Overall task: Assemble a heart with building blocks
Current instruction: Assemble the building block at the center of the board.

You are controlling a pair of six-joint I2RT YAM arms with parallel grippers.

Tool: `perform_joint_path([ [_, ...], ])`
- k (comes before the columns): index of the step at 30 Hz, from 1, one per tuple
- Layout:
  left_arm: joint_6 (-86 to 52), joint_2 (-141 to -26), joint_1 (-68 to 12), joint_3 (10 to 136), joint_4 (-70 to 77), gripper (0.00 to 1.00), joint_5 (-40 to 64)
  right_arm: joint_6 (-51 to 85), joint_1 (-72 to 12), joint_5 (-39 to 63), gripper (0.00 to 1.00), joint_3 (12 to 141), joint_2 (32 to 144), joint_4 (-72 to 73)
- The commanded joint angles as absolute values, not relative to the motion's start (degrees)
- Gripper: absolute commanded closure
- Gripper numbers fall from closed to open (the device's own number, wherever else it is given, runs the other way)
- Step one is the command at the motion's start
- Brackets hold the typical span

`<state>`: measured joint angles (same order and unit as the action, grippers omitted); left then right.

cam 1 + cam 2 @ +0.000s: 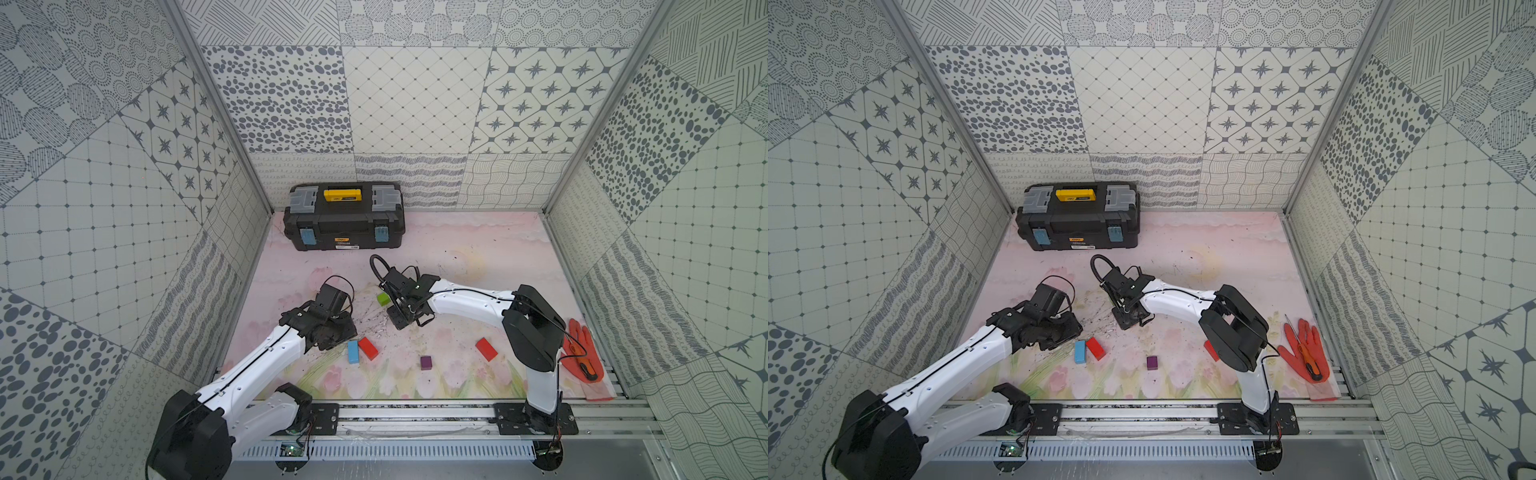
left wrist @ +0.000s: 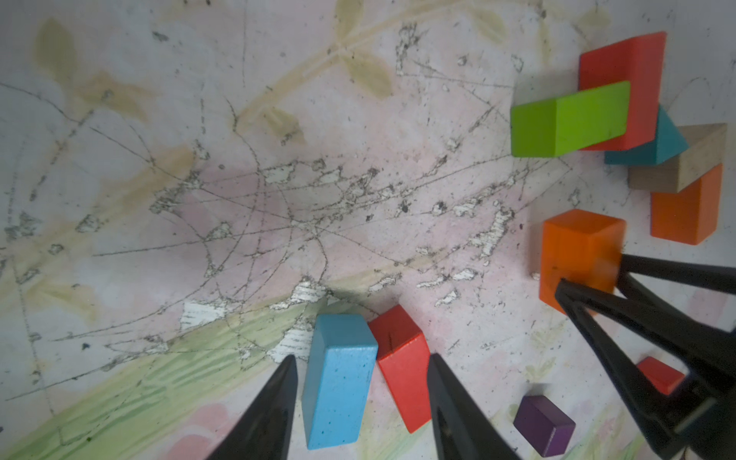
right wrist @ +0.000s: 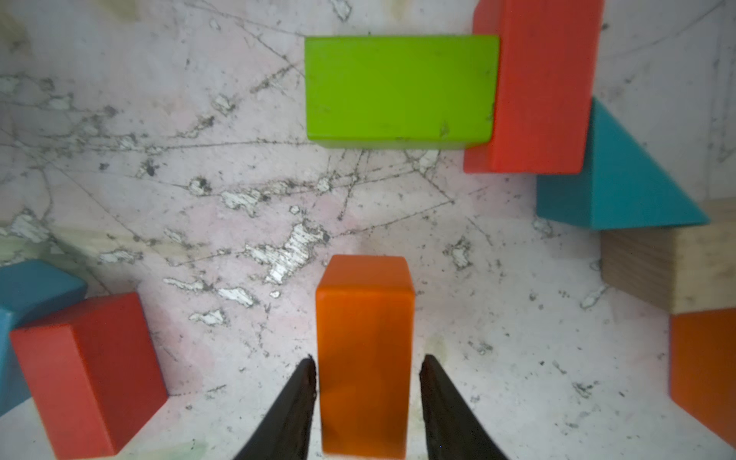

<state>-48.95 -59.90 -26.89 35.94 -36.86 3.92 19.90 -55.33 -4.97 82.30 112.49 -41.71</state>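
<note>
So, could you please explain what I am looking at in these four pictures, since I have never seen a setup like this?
You see two white robot arms, the left arm and the right arm, fixed to a rail. Two pictures look down on everything from overhead; the other two come from a camera on each wrist, looking past that arm's black fingers. On the flowery mat lie painted wooden blocks, a black toolbox and an orange glove. The left fingers stand open either side of a blue block and a red block lying side by side. The right fingers flank an orange block with a thin gap showing, so nothing looks held. Beyond it a green block, teal triangle and others sit bunched together.
</note>
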Motion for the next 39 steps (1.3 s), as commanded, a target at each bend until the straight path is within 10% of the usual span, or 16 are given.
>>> perform_joint_path([
  [1,-49.5,-61.1,-26.5,35.1,-35.0,0.48,3.9,19.3,-55.6,-5.4,0.45,83.8,113.3,-42.8],
  [16,-49.1,-61.8,-26.1,34.5,-33.9,0.48,4.4,19.4,-55.7,-6.7,0.67,87.7,117.0,-43.4],
  [39,-48.7,-61.7,-25.8,33.7,-33.4,0.48,4.5,19.3,-55.5,-6.9,0.67,91.3,119.2,-44.2],
])
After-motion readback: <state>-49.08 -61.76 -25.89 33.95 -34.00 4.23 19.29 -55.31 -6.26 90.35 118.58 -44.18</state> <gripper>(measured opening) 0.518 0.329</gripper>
